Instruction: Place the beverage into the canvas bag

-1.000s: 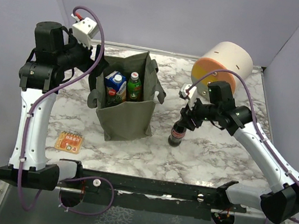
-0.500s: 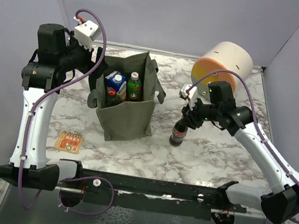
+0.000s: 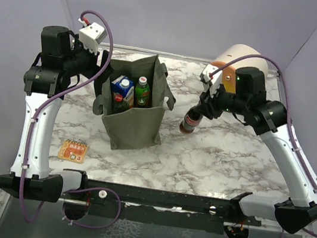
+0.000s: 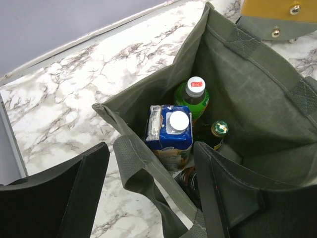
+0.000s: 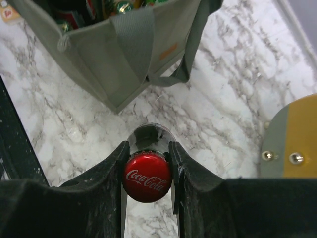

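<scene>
The beverage, a dark cola bottle [image 3: 190, 122] with a red cap [image 5: 147, 177], hangs tilted above the marble table, right of the canvas bag [image 3: 136, 124]. My right gripper [image 3: 202, 109] is shut on its neck, both fingers pressed against it just under the cap [image 5: 147, 151]. The olive bag stands upright and open-topped [image 4: 247, 89]; its side and handle fill the upper left of the right wrist view [image 5: 94, 49]. My left gripper [image 4: 151, 193] is open at the bag's left edge [image 3: 100, 76]. One finger is outside and one inside, with the rim and handle loop between them.
Inside the bag stand a blue carton [image 4: 168, 131], a green bottle [image 4: 193, 96] and a dark bottle with a green cap [image 4: 218, 130]. A cream-and-orange cylinder [image 3: 245, 63] lies at the back right, behind my right arm. A small orange packet [image 3: 73, 151] lies at the front left.
My right gripper closed on the cola bottle's neck, lifted it off the table and carried it a little toward the back. The left arm has barely shifted.
</scene>
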`<state>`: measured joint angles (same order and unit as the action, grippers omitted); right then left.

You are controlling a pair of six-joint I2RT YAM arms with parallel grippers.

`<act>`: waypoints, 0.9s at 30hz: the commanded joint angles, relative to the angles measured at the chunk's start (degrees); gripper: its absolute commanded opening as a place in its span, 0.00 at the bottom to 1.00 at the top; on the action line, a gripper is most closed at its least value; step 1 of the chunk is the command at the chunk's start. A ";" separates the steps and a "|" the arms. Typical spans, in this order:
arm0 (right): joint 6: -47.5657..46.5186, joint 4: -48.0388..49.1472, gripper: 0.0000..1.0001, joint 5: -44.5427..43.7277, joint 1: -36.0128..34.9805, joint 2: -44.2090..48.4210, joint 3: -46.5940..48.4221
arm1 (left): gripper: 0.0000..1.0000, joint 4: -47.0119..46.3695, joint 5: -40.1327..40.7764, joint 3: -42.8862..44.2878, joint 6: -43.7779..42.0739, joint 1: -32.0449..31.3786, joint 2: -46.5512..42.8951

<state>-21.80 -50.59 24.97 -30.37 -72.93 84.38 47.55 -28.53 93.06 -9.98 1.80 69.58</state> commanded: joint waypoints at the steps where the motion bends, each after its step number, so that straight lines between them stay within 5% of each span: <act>1: 1.90 4.60 0.01 -2.67 0.18 -1.42 11.39 | 0.71 -0.71 1.89 -0.94 -0.33 0.28 -0.41; 15: 0.50 1.18 0.01 -2.95 0.14 -16.79 48.09 | 0.70 0.41 2.06 -1.65 -2.32 0.22 0.25; 27: 4.28 8.38 0.01 1.69 -2.23 -22.55 60.38 | 0.69 0.31 2.41 -2.09 -3.53 0.22 0.53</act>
<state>-19.05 -55.94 23.03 -30.72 -94.74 137.91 48.25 -27.35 90.98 -12.62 1.80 69.73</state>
